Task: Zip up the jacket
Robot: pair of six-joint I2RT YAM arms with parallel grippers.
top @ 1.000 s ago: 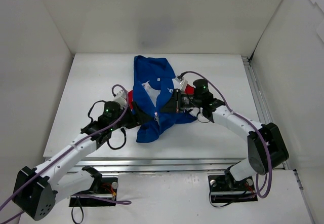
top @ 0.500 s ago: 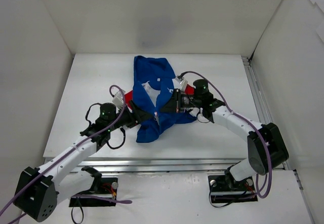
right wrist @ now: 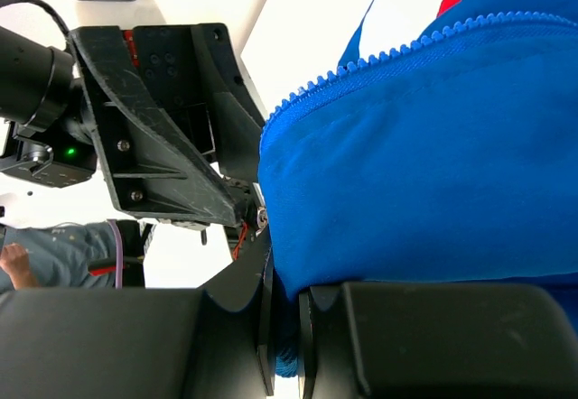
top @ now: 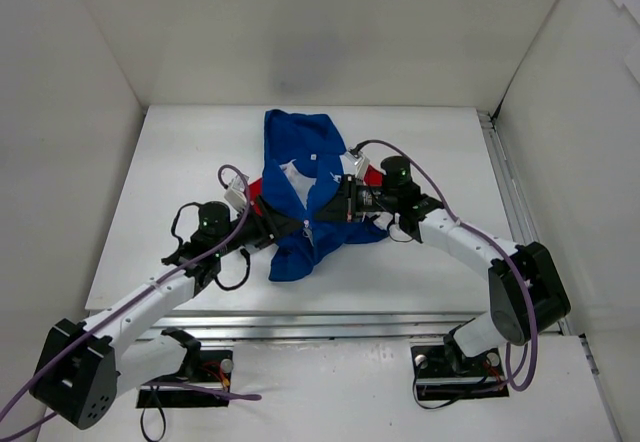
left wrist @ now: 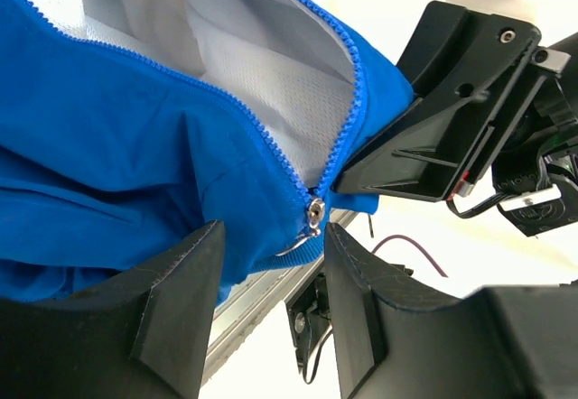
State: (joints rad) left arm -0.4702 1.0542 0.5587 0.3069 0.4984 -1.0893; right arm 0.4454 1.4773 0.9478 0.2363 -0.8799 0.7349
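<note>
Ok, jacket (top: 300,197) lies crumpled, front up, with the white table (top: 180,162) showing all round it. Royal-blue woven shell, white mesh lining (left wrist: 271,83) inside the open front, red panel (top: 255,194) at its left edge. Zipper teeth (left wrist: 348,119) are blue, moulded, and the two rows meet in a V at a small metal slider (left wrist: 313,211) near the jacket's bottom hem (thin wire pull loop hangs off it). Left gripper (left wrist: 271,236) sits at that hem: black wedge-shaped fingers apart, straddling the slider, no visible contact. Right gripper (right wrist: 284,309) is on the jacket's right front edge, jaws pinched tight on a fold of blue fabric below the teeth.
</note>
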